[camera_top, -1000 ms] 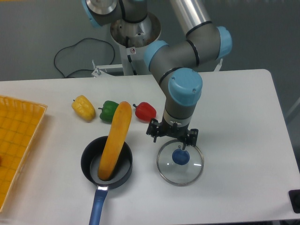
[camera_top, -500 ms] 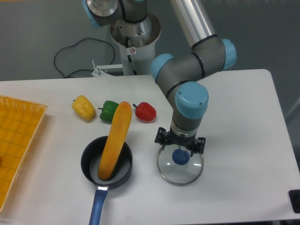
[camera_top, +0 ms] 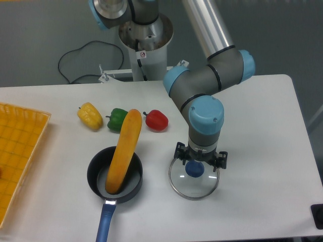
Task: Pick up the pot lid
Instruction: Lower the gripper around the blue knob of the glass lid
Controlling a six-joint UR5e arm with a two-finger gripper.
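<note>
1 glass pot lid (camera_top: 196,188) flat on table (camera_top: 267,196), right of pot (camera_top: 133,186). Gripper (camera_top: 200,156) above, jaws wide apart. Its blue knob (camera_top: 195,169) appears just nearside of the gap, slightly left of middle. Judgement: centre 2 jaws over knob, then descend.

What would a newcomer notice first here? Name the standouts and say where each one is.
The long orange object grabs the eye first, propped in the black pan at the picture's lower left. Next comes the open gripper, low over the clear lid to the pan's right, with the lid's blue knob showing below it.
</note>
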